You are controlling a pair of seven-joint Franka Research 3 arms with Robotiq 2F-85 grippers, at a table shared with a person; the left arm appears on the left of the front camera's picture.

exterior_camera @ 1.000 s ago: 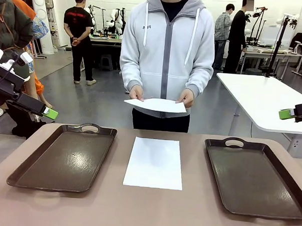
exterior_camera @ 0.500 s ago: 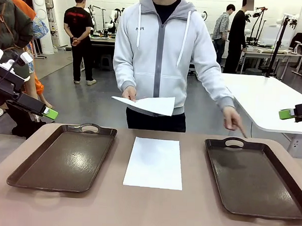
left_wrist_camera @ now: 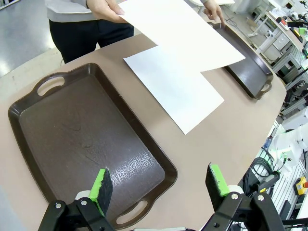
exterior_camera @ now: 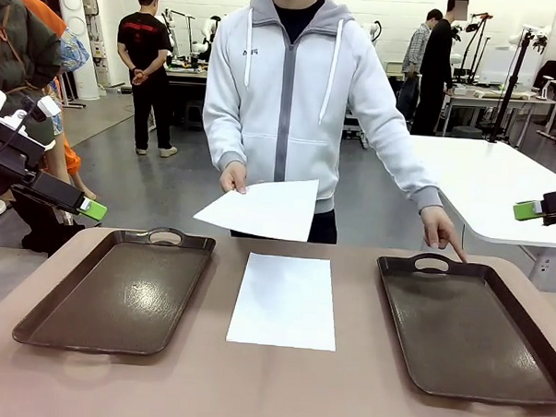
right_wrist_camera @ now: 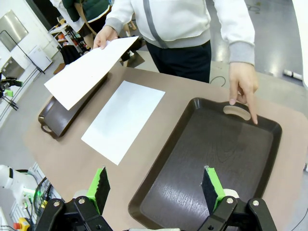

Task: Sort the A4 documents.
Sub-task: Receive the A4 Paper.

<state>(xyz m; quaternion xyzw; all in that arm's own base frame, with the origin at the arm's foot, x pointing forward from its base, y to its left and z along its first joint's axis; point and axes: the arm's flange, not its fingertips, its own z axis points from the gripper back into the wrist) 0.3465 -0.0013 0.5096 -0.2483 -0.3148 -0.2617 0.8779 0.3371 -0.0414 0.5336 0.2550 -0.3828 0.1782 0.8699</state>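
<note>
Within the last second the person has let go of the held sheet [exterior_camera: 259, 210] with one hand; that pointing hand [exterior_camera: 440, 229] now reaches out well to the right of the flat sheet [exterior_camera: 285, 299], its forefinger touching down by the handle of the right tray [exterior_camera: 466, 332]. The other hand [exterior_camera: 233, 177] alone keeps the held sheet, which has tipped forward and hangs in the air just beyond the flat sheet's far edge. The flat sheet itself has not moved: it lies on the table [exterior_camera: 251, 392] between the right tray and the left tray [exterior_camera: 117, 294], touching neither. I read the finger as naming the right tray as a destination. The left gripper [left_wrist_camera: 159, 185] and right gripper [right_wrist_camera: 155, 186] stay spread wide and empty, well back from the flat sheet on either side.
</note>
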